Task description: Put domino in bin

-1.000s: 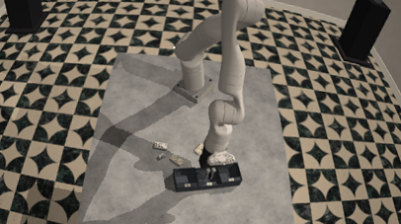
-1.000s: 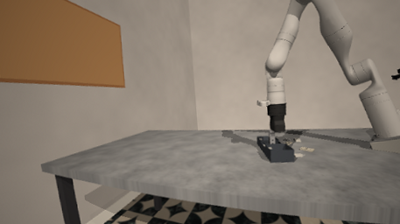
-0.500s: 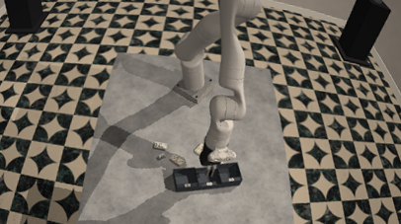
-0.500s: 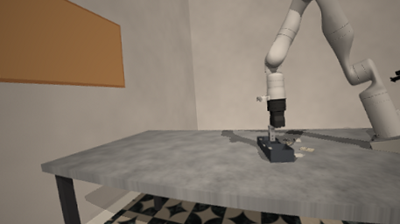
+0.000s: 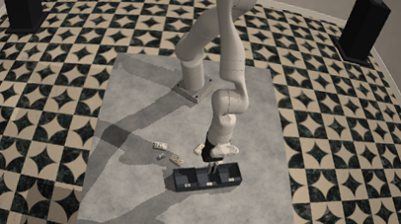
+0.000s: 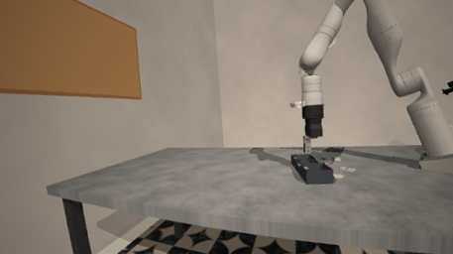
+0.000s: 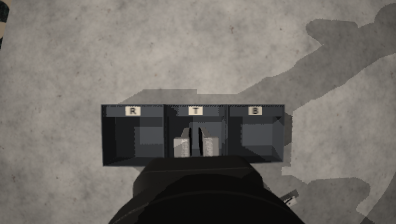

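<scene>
Seen from my remote station, the arm (image 5: 236, 56) (image 6: 384, 33) reaches over the counter (image 5: 134, 204) (image 6: 196, 192) with its claw (image 5: 213, 168) (image 6: 308, 151) (image 7: 195, 137) pointing down at the middle compartment of a dark three-part bin block (image 5: 176, 185) (image 6: 319, 174) (image 7: 103, 145). The claw's fingers stand slightly apart, with a narrow gap between them, and I see nothing in their hold

From the wrist, the labels read R (image 7: 133, 111), T (image 7: 195, 111) and B (image 7: 255, 111) along the far rim, with the claw lined up over bin T. The block stands on the counter, its base down. The black body of the claw covers part of the near side of the bins, so I cannot tell whether a domino lies inside T

Behind the block, on the side toward the arm's base (image 5: 182, 94) (image 6: 448, 166), pale dominoes (image 5: 160, 145) (image 6: 337, 159) lie on the counter, outside the bins. In the top view, another pale piece (image 5: 199, 149) shows just beside the claw's dark body, partly covered. The exterior view shows two pale pieces (image 6: 347, 169) near the closer end of the block
</scene>
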Motion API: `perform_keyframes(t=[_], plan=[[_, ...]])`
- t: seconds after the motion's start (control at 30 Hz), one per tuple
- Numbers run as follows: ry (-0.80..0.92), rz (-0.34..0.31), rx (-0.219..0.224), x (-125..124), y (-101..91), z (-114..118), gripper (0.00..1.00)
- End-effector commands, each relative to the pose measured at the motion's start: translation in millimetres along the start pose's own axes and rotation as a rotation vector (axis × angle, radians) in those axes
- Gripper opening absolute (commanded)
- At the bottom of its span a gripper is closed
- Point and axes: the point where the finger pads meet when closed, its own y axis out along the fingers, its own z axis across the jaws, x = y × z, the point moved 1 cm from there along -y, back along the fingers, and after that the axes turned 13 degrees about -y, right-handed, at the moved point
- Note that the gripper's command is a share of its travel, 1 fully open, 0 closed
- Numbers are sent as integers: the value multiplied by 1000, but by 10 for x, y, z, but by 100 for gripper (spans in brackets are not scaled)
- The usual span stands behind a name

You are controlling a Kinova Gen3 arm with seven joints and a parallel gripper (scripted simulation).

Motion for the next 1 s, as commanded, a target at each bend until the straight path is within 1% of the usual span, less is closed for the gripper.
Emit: perform_keyframes(t=[0.0, 0.5, 0.57, 0.63, 0.77, 0.97], plan=[[-1, 3, -1, -8, -10, -8, 31], [-1, 3, -2, -193, -12, -736, 31], [-1, 3, -2, -193, -12, -736, 31], [-1, 3, -2, -214, -13, -819, 31], [-1, 3, -2, -214, -13, -818, 31], [-1, 3, -2, -214, 147, -819, 31]])
